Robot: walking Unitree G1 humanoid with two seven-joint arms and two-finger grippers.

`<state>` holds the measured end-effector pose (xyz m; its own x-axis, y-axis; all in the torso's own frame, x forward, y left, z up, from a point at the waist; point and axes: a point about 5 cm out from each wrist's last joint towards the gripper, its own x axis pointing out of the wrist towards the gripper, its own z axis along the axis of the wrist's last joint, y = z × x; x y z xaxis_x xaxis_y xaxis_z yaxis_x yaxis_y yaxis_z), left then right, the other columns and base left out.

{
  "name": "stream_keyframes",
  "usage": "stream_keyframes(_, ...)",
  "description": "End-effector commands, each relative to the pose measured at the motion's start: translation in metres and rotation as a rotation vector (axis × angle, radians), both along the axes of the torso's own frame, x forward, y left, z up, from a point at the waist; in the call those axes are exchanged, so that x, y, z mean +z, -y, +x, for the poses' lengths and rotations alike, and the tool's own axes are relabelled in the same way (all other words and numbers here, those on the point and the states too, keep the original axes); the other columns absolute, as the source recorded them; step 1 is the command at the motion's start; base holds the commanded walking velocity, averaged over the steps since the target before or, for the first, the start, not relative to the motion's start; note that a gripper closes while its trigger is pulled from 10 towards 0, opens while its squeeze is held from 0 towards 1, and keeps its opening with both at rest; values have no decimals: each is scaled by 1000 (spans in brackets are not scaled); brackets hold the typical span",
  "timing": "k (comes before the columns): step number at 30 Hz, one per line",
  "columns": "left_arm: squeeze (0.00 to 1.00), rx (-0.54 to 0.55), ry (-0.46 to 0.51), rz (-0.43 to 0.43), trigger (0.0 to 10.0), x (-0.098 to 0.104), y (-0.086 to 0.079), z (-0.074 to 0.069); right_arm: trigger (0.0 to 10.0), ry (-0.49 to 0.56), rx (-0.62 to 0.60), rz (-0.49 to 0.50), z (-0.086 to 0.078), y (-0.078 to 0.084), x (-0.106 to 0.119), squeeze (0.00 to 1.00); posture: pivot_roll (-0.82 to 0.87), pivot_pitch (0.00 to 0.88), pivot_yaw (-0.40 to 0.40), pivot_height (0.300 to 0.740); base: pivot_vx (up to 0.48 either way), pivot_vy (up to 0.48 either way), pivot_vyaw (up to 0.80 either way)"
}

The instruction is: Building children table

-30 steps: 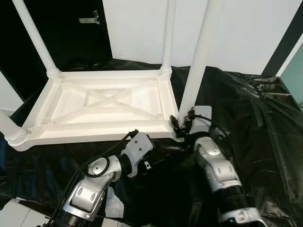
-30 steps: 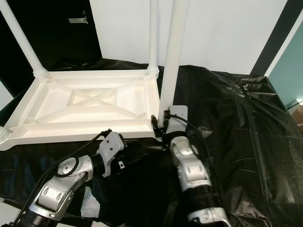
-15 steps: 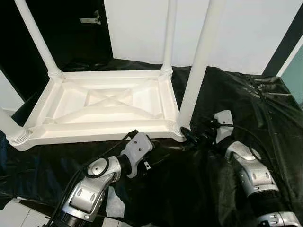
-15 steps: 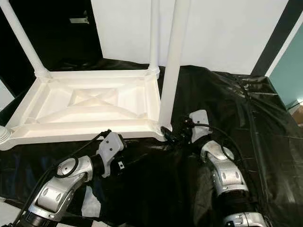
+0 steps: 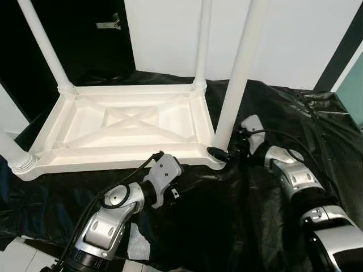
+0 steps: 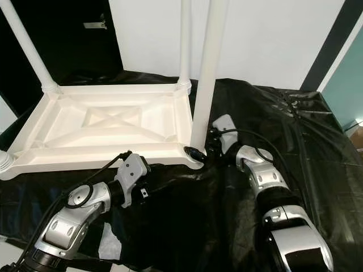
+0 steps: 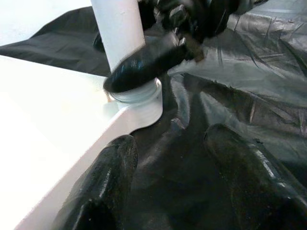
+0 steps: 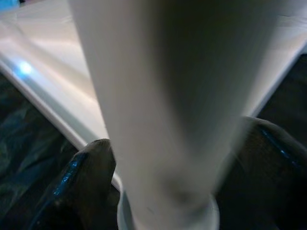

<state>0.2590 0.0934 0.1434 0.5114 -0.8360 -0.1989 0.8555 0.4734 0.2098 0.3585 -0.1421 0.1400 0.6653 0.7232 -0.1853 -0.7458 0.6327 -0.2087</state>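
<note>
Nearest, the left claw (image 5: 173, 187) hovers spread apart over the black sheet (image 5: 272, 113), holding nothing. Just past it, the right claw (image 5: 222, 154) is open round the base of the near leg (image 5: 235, 85) at the upturned table (image 5: 130, 122) corner. I'd twist gently, keeping the leg upright. The left wrist view shows the leg's collar seated in its socket.

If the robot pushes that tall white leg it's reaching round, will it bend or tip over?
Probably neither. The near leg looks like a thick, rigid plastic tube, so it likely won't flex. Its foot sits in the corner socket of the upside-down table, which should steady it, though it may wobble if it isn't fully seated. The right tool is open round it low down, so tipping leverage is small.
</note>
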Motion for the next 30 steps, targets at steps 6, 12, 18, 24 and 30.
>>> stream_keyframes(6, 0, 61, 22, 13, 10000, 0, -5, 1, 0, -26, 30, -61, 1, 1, -9, 0, 82, 0, -66, 740, 0, 0, 0)
stream_keyframes(12, 0, 63, 16, 11, 10000, -1, -4, -2, 0, -55, 33, -38, -2, 4, -18, 0, 80, 0, -66, 740, 0, 0, 0)
stream_keyframes(18, 0, 55, 9, 11, 10000, -2, -4, -3, 10000, -45, -153, -47, 2, 6, -26, 0, 58, 0, -54, 740, 0, 0, 0)
stream_keyframes(24, 0, 40, 1, 10, 10000, -4, -1, -4, 10000, -52, -320, 23, 3, -2, -30, 0, 48, 0, -49, 740, 0, 0, 0)
stream_keyframes(30, 0, 36, -2, 10, 10000, -4, -1, -5, 10000, -64, -464, 110, 2, -10, -31, 0, 53, 0, -53, 740, 0, 0, 0)
